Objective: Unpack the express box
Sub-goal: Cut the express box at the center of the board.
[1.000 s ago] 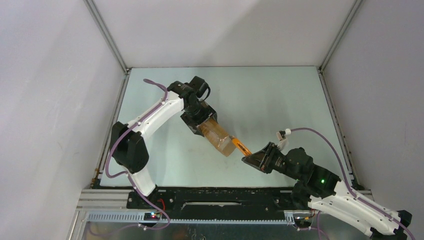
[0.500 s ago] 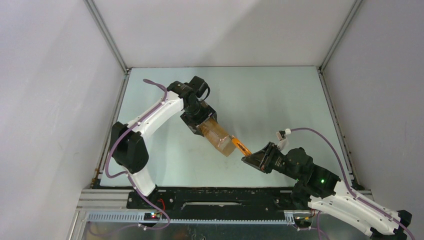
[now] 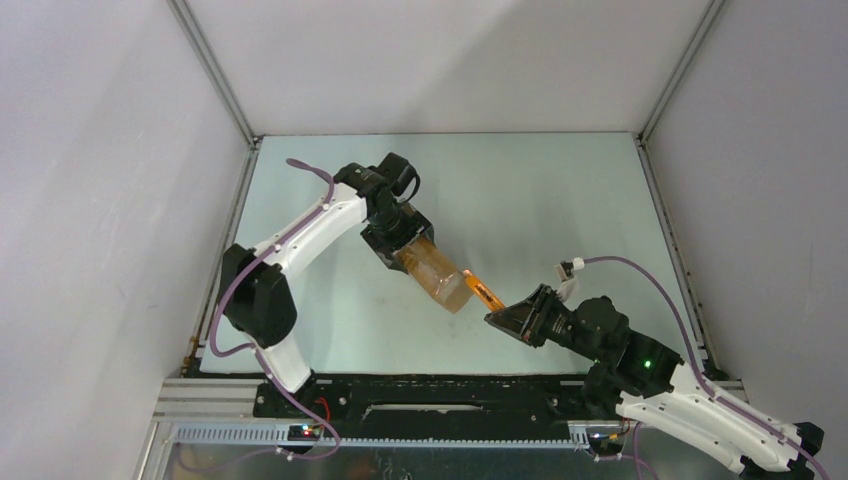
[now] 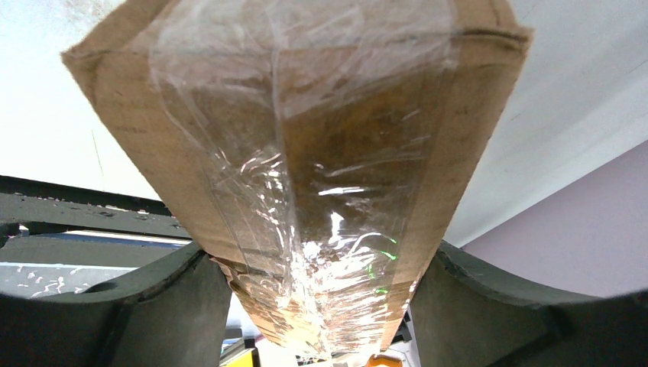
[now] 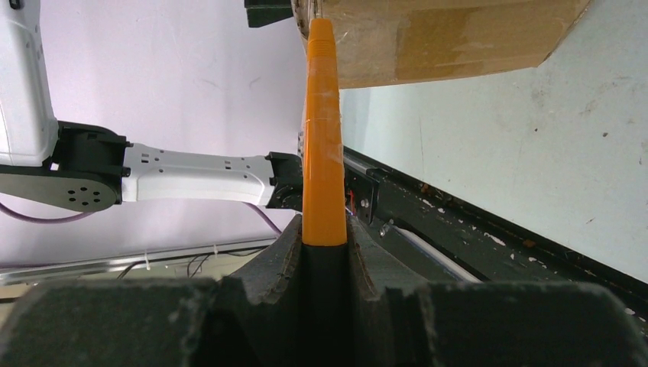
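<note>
Overhead, the left hand (image 3: 412,252) clasps the box (image 3: 440,278) by its sides near the bench (image 3: 560,190) middle, while the right hand (image 3: 503,316) is clenched on a knife (image 3: 483,292). The wrist views show wrinkled tape (image 4: 306,191) along the box's seam and the knife's orange tip at its edge.

The express box (image 3: 437,274) is showing plain brown cardboard under glossy clear tape that is catching white glints. The utility knife (image 5: 324,153) is glowing bright orange, with black markings in the top view. The left pincer (image 4: 321,260) and right pincer (image 5: 324,238) are showing matte charcoal. The desk (image 3: 540,200) is looking pale mint green, flecked with dark specks. The left arm (image 3: 310,230) and right arm (image 3: 700,405) are showing white shells with black joints, their cables (image 3: 640,270) are showing purple, and a small light (image 3: 645,361) is shining green. The walls (image 3: 90,200) are looking pale greyish lilac.
</note>
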Robot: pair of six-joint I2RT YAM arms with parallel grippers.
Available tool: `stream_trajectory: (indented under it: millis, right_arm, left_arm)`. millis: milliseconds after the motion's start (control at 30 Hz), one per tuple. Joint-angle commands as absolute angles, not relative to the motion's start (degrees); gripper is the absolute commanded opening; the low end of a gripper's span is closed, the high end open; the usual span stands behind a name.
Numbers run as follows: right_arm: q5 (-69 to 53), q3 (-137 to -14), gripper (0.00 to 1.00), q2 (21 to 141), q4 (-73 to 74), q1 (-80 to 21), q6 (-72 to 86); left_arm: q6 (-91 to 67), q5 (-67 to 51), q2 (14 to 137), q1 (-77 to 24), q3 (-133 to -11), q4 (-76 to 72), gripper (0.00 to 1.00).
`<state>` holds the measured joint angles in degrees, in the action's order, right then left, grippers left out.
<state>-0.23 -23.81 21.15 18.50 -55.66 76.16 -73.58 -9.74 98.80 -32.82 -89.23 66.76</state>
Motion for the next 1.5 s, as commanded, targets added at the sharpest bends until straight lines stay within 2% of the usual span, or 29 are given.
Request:
stream_trajectory:
  millis: [0, 1467]
  right_arm:
    - [1.1, -23.86, 0.0, 20.96, 17.32, -55.99, 76.67]
    - [0.75, -23.84, 0.0, 21.69, 14.95, -56.48, 76.54]
  left_arm:
    - [-74.52, -11.51, 97.0, -32.51, -88.07, 66.05, 0.55]
    - [-74.52, -12.03, 97.98, -32.6, -88.36, 65.41, 0.53]
